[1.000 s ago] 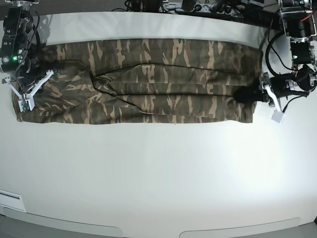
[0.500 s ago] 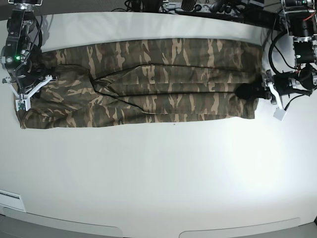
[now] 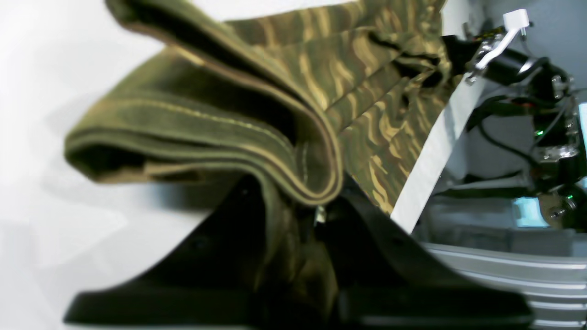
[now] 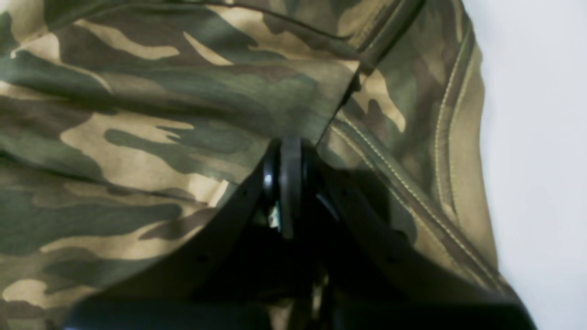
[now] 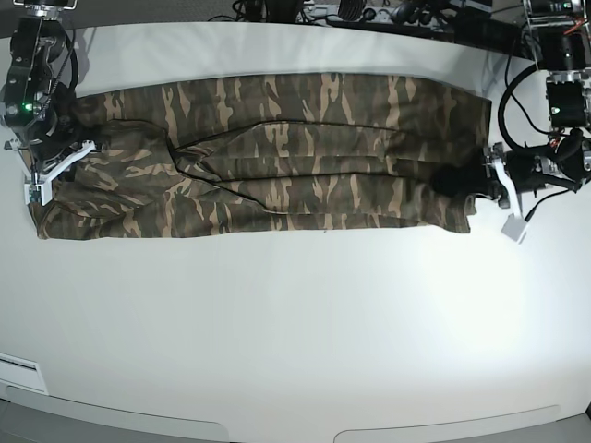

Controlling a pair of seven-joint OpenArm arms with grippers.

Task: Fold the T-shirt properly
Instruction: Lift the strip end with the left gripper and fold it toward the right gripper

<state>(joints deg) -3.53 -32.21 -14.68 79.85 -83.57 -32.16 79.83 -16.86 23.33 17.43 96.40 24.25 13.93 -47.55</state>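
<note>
White table bearing one camouflage T-shirt, attended by two grippers

Tabletop, white and smooth, with a grey edge along six o'clock in the base view and dark cables beyond its far side, towards twelve.

Item: T-shirt, camouflage print in olive, brown and tan. Laid out as a long, low band across the upper half of the table, running from about ten o'clock to two. Long folds run lengthwise through its middle; a dark diagonal crease lies left of the view's centre. Stitched seams show in the right wrist view. The end towards ten is rumpled, with curved folds.

Item: left gripper, black, at the shirt's end towards two o'clock. Fingers clamped on the T-shirt; in the left wrist view a folded, stitched edge stands up in a loop over them, its layers jutting towards ten o'clock.

Item: right gripper, black, at the shirt's opposite end, towards ten o'clock in the base view. Fingers together, tips against the cloth beside a seam. Whether cloth is pinched between them cannot be told.

Item: pale panel, at eight o'clock, by the table's edge.
</note>
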